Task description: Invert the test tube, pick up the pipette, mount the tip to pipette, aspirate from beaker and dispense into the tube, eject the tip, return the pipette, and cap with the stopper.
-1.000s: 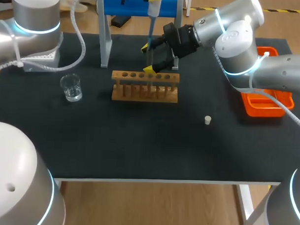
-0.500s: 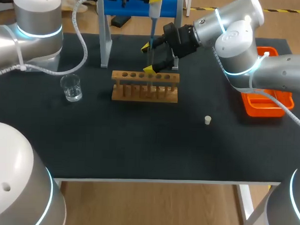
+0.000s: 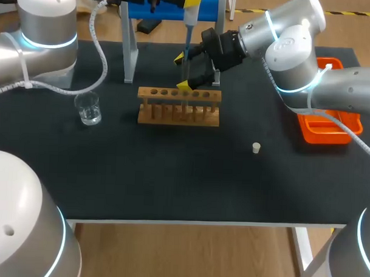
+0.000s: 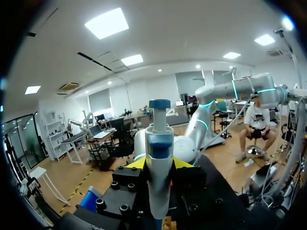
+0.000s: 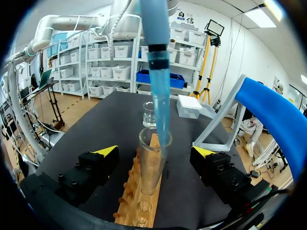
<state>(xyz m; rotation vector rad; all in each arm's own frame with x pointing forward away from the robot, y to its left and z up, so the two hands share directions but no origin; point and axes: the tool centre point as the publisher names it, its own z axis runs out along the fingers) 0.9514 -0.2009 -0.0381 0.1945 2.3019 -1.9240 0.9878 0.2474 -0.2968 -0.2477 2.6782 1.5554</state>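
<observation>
**Head view.** You had a black surface (image 3: 171, 174) carrying a wooden rack (image 3: 179, 108) at its middle. A glass beaker (image 3: 87, 108) stood well to the rack's left, and a small white stopper (image 3: 256, 147) lay alone to the rack's right and nearer the front edge. An orange tray (image 3: 331, 132) sat at the right edge and a blue-topped stand (image 3: 130, 48) at the back. Your left gripper (image 3: 188, 0) held the pipette (image 3: 190, 17) above the rack. The pipette's long axis was vertical and its blue tip (image 3: 186, 44) pointed straight down. Your right gripper (image 3: 182, 71) sat just behind the rack, with one yellow finger on each side of the tip.

**Left wrist view.** The left gripper was closed on the pipette body, with a yellow tip pressed against each flank. The plunger end stood out ahead of the fingers.

**Right wrist view.** The test tube (image 5: 151, 165) stood upright in the rack with its open mouth up. The pipette tip entered that mouth from above, off-centre towards the tube's right wall. The right gripper's fingers were spread wide, one on either side of the tube and clear of the glass. The beaker stood on the surface beyond the rack.
</observation>
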